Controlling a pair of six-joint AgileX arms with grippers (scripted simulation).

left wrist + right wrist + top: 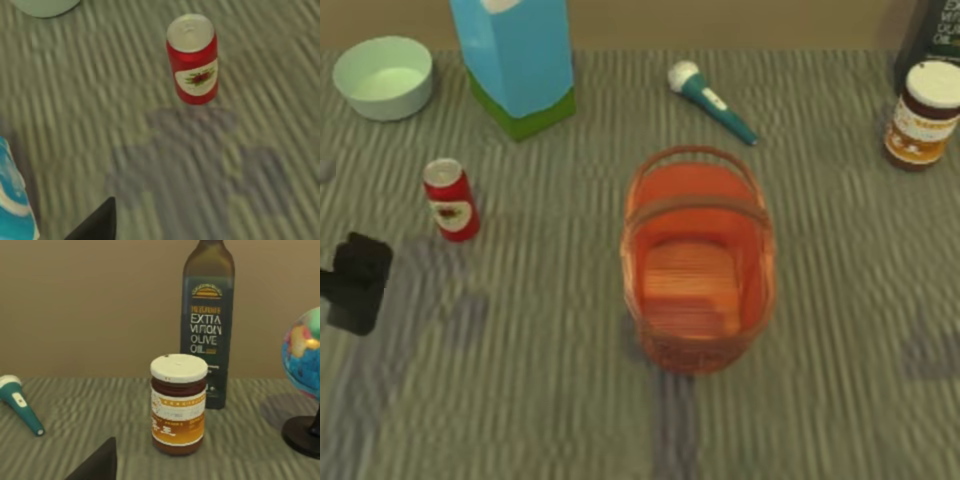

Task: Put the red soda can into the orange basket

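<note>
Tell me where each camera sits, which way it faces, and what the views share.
Top view: above the table, looking down on the oval orange woven basket and small red soda can; the left gripper shows at the left edge.
Left wrist view: on the left arm, angled down at the can; one dark finger tip shows.
Right wrist view: on the right arm, facing level at the brown white-lidded jar; one dark finger tip shows.
Shared: can in top and left wrist; jar in top and right wrist.

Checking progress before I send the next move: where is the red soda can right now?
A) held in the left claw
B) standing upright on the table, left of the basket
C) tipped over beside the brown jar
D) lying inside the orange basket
B: the red soda can stands upright on the table, well left of the empty orange basket, with no claw touching it.
</note>
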